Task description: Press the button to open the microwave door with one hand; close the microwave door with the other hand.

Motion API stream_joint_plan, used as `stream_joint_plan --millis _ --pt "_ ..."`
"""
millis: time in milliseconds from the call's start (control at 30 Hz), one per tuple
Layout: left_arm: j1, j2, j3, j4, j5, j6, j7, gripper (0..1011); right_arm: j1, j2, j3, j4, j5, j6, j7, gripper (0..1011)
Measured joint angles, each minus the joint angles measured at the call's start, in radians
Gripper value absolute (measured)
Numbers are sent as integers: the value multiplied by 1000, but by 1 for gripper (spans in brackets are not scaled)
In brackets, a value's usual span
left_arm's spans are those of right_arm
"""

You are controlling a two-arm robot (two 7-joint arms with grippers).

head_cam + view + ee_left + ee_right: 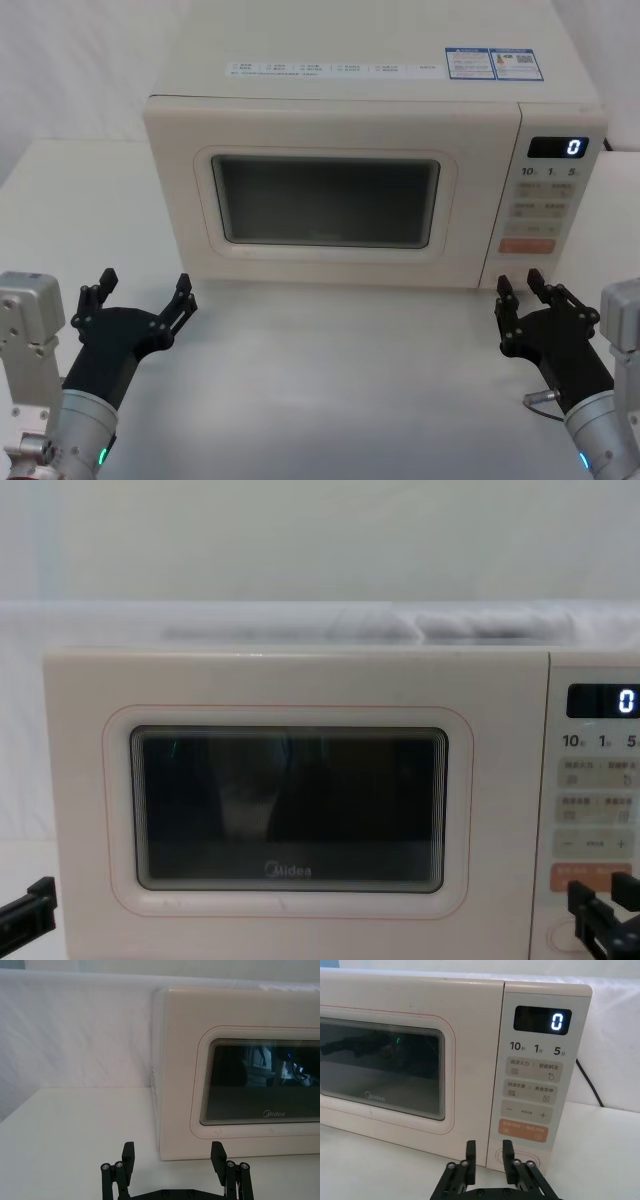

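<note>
Before the button [521, 1156], right tool [489, 1160] narrowly parted, empty.

White table [330, 380] under the microwave body [300, 110]. Control panel [540, 1075] with digital display [543, 1020] reading 0 at its top, pale keys [532, 1091] below the display, orange key [524, 1129] under those. Blue-white sticker [490, 64] on the body's top, near the panel side. Black cord [590, 1085] beside the panel. White cloth backdrop [75, 1030] behind the body.
</note>
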Motion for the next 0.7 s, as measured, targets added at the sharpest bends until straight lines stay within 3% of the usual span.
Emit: stream_joint_plan --millis 400,700 --pt "0 0 0 0 0 0 0 1001 0 0 0 0 0 0 0 10" --pt "0 0 0 0 0 0 0 1001 0 0 0 0 0 0 0 0"
